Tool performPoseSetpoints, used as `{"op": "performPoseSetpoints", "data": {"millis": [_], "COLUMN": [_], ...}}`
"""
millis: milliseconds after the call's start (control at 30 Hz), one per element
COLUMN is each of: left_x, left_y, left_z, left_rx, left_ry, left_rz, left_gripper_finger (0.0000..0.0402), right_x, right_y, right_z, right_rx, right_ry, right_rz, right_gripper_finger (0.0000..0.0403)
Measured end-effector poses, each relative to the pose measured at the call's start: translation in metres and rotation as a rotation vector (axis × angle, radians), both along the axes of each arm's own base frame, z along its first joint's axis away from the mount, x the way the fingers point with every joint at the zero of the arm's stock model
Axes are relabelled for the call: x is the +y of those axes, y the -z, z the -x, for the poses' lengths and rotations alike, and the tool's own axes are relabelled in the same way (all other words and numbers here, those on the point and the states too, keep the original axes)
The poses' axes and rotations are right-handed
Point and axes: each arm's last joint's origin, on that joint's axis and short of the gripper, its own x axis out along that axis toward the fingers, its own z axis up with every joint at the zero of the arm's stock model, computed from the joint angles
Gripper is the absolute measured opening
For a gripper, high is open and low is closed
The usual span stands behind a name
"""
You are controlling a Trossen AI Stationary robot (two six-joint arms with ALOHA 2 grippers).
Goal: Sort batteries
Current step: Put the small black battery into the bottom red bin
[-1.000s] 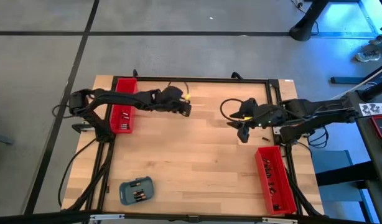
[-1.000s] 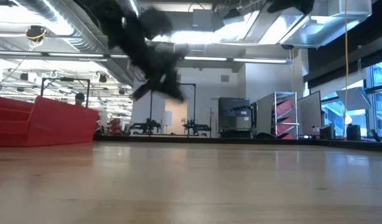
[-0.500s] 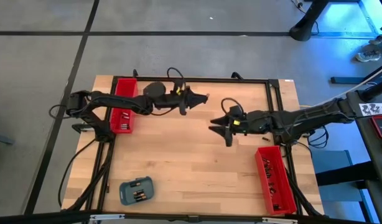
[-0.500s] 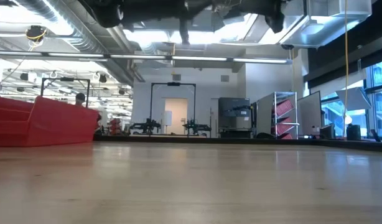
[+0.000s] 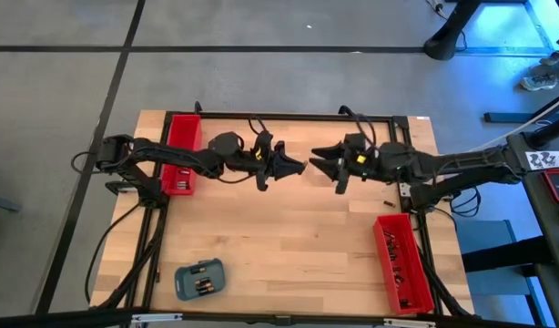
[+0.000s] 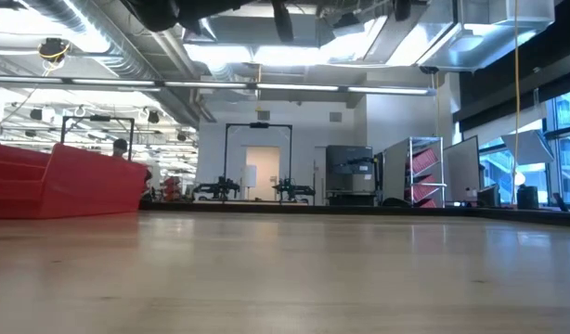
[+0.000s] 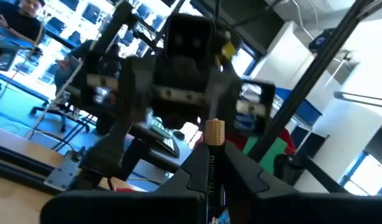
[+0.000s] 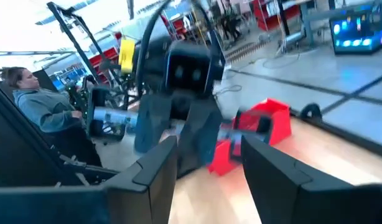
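A dark battery (image 7: 214, 132) with a coppery end is between the shut fingers of my left gripper (image 5: 300, 168), held high over the middle of the table's far half. My right gripper (image 5: 318, 164) faces it from the right, open, a small gap away, its fingers (image 8: 155, 167) level and holding nothing. My left gripper (image 8: 192, 118) shows straight ahead in the right wrist view. More batteries (image 5: 200, 285) lie in the small blue-grey tray (image 5: 183, 273) near the front left. My left gripper pinches the battery's dark body (image 7: 213, 169) between its two fingers. The battery lies along the fingers, and its coppery end (image 7: 214, 130) sticks out past the fingertips. The fingers reach about level toward the table's right. The battery is lifted clear of the table.
One long red tray (image 5: 179, 155) stands at the far left, also seen as the red tray (image 6: 62, 181) in the low view. A second red tray (image 5: 402, 262) with small dark cells lies at the near right. Bare wood spans the table's middle. People show beyond the table.
My left gripper has risen and gone toward the table's right, tipping from pointing down to about level, still shut on the battery. My right gripper has also tipped up to level and moved toward the table's left and far edge. The two now face each other.
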Motion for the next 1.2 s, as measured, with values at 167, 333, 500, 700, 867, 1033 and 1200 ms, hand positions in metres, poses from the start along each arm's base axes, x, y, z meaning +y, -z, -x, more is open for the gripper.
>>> {"op": "performPoseSetpoints", "data": {"millis": [167,333,500,700,867,1033,1200], "left_x": [-0.002,-0.001,-0.001,-0.001,-0.002,-0.002,-0.001], "left_y": [0.0,0.0,0.0,0.0,0.0,0.002,0.003], "left_z": [0.0,0.0,0.0,0.0,0.0,-0.001,-0.001], "left_rx": [-0.001,-0.002,-0.001,0.005,0.006,0.021,0.03], "left_ry": [0.004,0.003,0.008,0.011,0.02,0.023,-0.001], "left_rz": [0.0,0.001,0.003,0.014,0.022,0.025,0.036], "left_gripper_finger": [0.0018,0.0016,0.0021,0.0019,0.0025,0.0027,0.0028], "right_x": [-0.006,-0.005,-0.001,-0.001,-0.001,-0.001,-0.001], "right_y": [-0.007,-0.001,-0.001,0.002,0.004,0.009,0.005], "right_z": [-0.001,-0.014,-0.024,-0.027,-0.027,-0.027,-0.025], "right_rx": [-0.028,-0.04,-0.102,-0.098,-0.078,-0.024,-0.006], "right_ry": [-0.083,-0.163,-0.255,-0.257,-0.274,-0.281,-0.257], "right_rz": [-0.002,-0.071,-0.074,-0.1,-0.096,-0.097,-0.098], "right_gripper_finger": [0.0179,0.0179,0.0179,0.0143,0.0064,0.0025,0.003]}}
